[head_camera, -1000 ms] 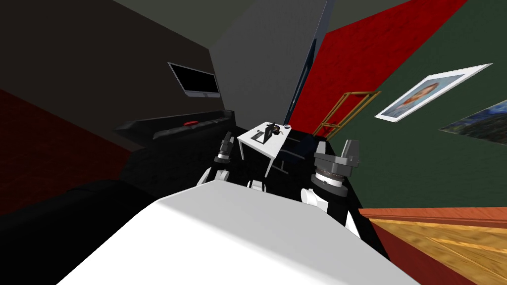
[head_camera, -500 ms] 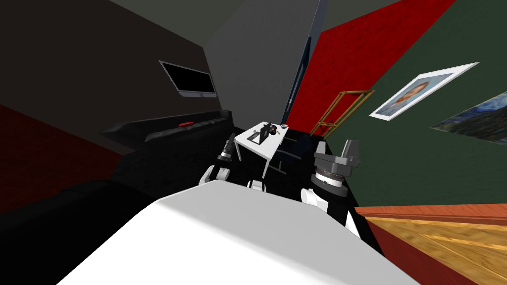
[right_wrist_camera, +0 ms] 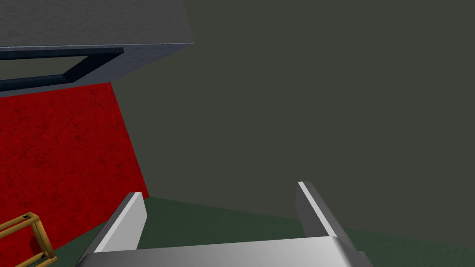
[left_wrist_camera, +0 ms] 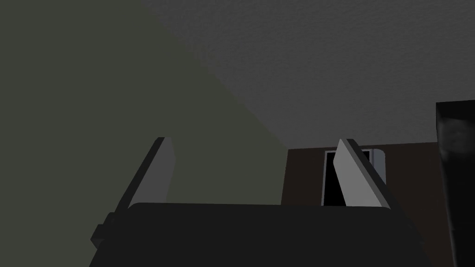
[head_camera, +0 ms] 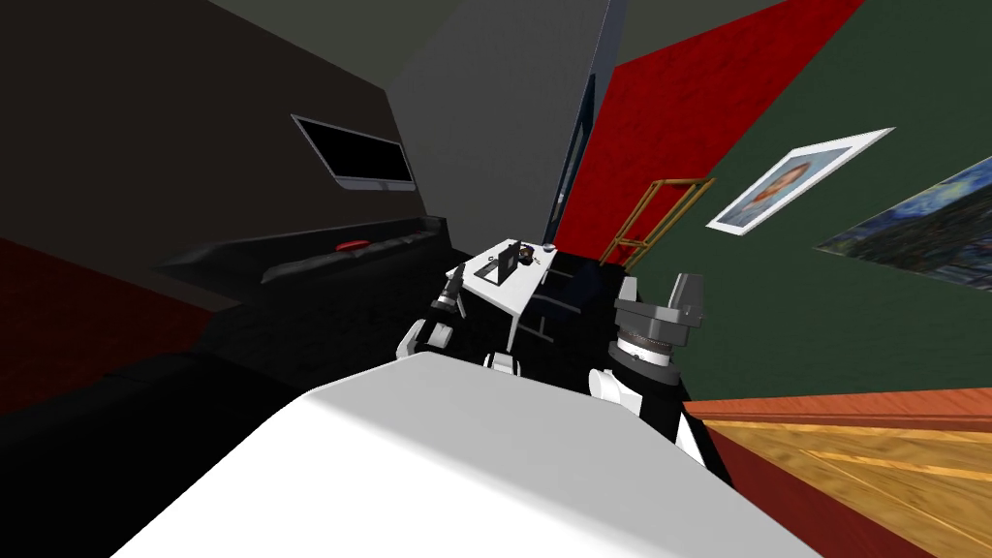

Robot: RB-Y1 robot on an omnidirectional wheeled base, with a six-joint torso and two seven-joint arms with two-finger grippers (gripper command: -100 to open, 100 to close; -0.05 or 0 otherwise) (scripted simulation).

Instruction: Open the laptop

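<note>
A small dark laptop [head_camera: 499, 267] lies on a white table [head_camera: 523, 286] some way ahead of me, among a few small items. Its lid stands upright, open. My left gripper [head_camera: 453, 279] is raised in front of the table's near left corner, well short of the laptop. In the left wrist view the left gripper [left_wrist_camera: 257, 160] is open and holds nothing. My right gripper [head_camera: 659, 289] is raised to the right of the table, apart from it. Seen from its own wrist, the right gripper [right_wrist_camera: 220, 206] is open with nothing between the fingers.
A black sofa [head_camera: 320, 291] with a red item [head_camera: 351, 246] on its back runs along the left. A dark screen [head_camera: 354, 157] hangs on the wall above it. A dark chair [head_camera: 572, 283] adjoins the table. A wooden rack [head_camera: 659, 218] stands by the red wall.
My head view has swung, so the table, sofa and wall screen have slid to the left. My right arm keeps the same raised pose and my left has shifted a little, both with open fingers.
</note>
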